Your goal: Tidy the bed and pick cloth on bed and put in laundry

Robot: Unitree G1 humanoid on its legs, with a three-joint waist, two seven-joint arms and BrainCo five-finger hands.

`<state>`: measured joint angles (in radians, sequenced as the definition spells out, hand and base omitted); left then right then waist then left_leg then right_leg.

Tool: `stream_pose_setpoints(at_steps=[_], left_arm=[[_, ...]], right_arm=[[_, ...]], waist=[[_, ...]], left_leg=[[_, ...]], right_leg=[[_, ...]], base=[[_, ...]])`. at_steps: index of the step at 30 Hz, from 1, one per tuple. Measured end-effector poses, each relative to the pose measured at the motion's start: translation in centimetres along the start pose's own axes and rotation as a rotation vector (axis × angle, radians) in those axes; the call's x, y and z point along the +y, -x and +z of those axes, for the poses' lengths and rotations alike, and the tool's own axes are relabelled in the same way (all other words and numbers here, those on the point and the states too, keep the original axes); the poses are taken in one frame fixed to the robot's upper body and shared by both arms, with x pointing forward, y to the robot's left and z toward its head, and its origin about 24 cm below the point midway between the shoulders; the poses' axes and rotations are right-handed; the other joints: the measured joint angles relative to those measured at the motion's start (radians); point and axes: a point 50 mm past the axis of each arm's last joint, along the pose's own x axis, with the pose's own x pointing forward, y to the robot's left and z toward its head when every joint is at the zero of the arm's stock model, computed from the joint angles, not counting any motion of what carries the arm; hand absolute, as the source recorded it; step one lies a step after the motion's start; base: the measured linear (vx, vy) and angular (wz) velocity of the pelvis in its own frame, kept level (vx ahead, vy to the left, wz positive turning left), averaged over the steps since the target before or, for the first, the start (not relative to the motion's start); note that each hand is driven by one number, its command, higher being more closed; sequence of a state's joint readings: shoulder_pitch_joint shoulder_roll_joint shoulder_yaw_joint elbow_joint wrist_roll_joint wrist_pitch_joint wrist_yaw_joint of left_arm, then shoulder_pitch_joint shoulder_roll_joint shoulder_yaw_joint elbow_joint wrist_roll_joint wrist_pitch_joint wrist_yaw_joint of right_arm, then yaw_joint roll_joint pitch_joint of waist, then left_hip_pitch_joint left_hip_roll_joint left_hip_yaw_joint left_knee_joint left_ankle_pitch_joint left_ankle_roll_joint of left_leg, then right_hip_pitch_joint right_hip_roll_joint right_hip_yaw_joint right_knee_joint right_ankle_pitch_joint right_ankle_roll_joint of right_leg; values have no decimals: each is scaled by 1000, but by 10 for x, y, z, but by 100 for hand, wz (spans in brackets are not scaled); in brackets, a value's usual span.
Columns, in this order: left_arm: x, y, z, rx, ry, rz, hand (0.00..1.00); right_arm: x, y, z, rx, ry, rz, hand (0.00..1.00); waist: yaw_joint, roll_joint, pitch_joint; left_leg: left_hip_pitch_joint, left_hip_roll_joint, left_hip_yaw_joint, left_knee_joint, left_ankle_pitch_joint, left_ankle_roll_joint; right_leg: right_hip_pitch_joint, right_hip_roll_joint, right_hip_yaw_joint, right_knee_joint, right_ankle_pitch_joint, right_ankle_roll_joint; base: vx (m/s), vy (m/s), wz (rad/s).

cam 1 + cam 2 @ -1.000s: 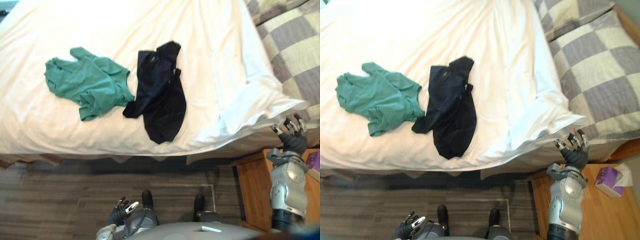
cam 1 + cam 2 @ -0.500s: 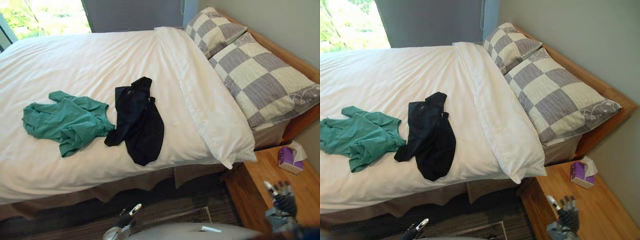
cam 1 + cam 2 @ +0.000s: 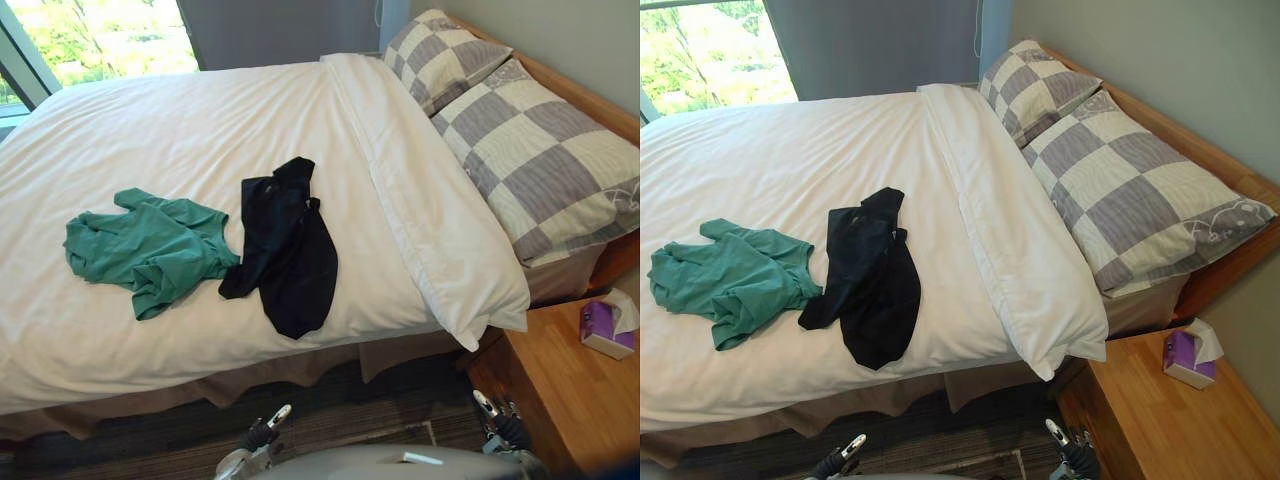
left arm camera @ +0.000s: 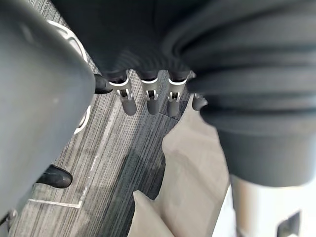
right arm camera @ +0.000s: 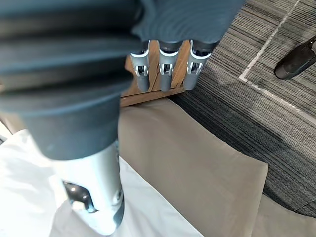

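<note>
Left hand (image 3: 262, 435) and right hand (image 3: 500, 426) hang uncurled, empty; crumpled green cloth (image 3: 150, 250), black cloth (image 3: 290, 255) lie on bed (image 3: 200, 130).

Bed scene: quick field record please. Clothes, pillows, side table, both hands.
green cloth: crumpled on the bed, toward the robot's left
black cloth: on the bed beside the green cloth, edges meeting
pillows: two checked ones at the head of the bed, on the right
nightstand: wooden, holds a tissue box
left hand: hanging low, fingers straight, empty
right hand: low by the nightstand, fingers straight, empty
task state: neither cloth picked up yet
</note>
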<state>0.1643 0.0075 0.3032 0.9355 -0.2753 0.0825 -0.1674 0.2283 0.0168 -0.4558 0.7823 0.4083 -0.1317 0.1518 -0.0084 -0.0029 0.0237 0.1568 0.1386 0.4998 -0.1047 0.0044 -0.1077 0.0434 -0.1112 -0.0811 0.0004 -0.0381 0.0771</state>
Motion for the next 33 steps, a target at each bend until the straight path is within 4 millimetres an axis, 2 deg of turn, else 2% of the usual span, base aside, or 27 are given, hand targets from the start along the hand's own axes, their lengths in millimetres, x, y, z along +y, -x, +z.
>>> stream_pose_setpoints(at_steps=[5,7,8,9,10,12,14,19,23,26,29,30,33], left_arm=[[-4,-1,4,-33,45,-15,0],[-5,-3,7,-36,60,-18,0],[-7,-4,9,-42,54,-24,0],[-9,-4,10,-51,40,-31,0],[-10,-4,11,-54,17,-43,0],[-9,-3,9,-49,6,-43,0],[-6,-3,10,-47,-21,-39,0],[4,1,7,-42,-56,-5,0],[6,2,5,-32,-97,-10,0],[3,1,6,-31,-128,-24,0],[-9,-4,28,-85,-150,-56,0],[-19,-7,44,-123,-156,-74,0],[-51,-12,82,-228,-105,-135,0]], right_arm=[[16,-5,5,-29,33,51,0],[33,-13,18,-75,72,94,0],[42,-17,29,-109,96,120,100],[53,-20,43,-162,119,149,100],[70,-21,74,-279,154,195,100],[84,-18,108,-409,175,239,100],[99,-9,149,-565,198,299,100],[129,16,192,-740,248,421,100],[149,24,216,-778,274,497,100],[165,27,228,-768,157,582,100],[196,41,257,-805,-72,735,100],[213,54,280,-858,-148,809,100],[242,94,331,-988,-326,982,100]], waist=[[0,-1,1],[-1,-6,3],[-1,-5,3],[-1,-6,4],[1,-9,5],[-1,-8,5],[-4,-16,7],[-9,-29,16],[-14,-28,16],[-11,-25,28],[-9,-30,93],[-9,-33,145],[-2,-29,286]], left_leg=[[0,-1,-10,0,-1,0],[0,-2,-10,1,-1,0],[-1,-3,-9,1,-2,1],[-1,-4,-7,3,-2,1],[-3,-6,2,6,-4,3],[-7,-9,3,6,-6,5],[-13,-11,-1,7,-7,7],[-18,-14,-41,7,-8,9],[-31,-18,-76,7,-10,12],[-38,-20,-96,7,-9,15],[-119,-16,-122,73,-22,27],[-185,-11,-132,134,-35,34],[-325,3,-159,257,-54,53]], right_leg=[[-4,3,11,0,0,0],[-7,3,17,0,0,0],[-9,4,23,0,1,0],[-13,4,32,1,2,1],[-23,4,42,1,5,2],[-29,3,45,1,7,5],[-36,2,46,-1,8,7],[-35,1,43,-12,12,10],[-36,-3,34,-21,18,14],[-36,-6,21,-21,19,14],[-96,-17,12,20,18,13],[-144,-25,12,55,18,13],[-250,-33,9,123,24,8]], base=[[0,0,0],[-1,0,-4],[-4,0,-7],[-6,1,-19],[-5,-1,-20],[-2,-6,-11],[0,0,0],[0,0,0],[-5,-12,7],[-34,-16,14],[-101,-9,18],[-182,-15,18],[-219,-14,19]])
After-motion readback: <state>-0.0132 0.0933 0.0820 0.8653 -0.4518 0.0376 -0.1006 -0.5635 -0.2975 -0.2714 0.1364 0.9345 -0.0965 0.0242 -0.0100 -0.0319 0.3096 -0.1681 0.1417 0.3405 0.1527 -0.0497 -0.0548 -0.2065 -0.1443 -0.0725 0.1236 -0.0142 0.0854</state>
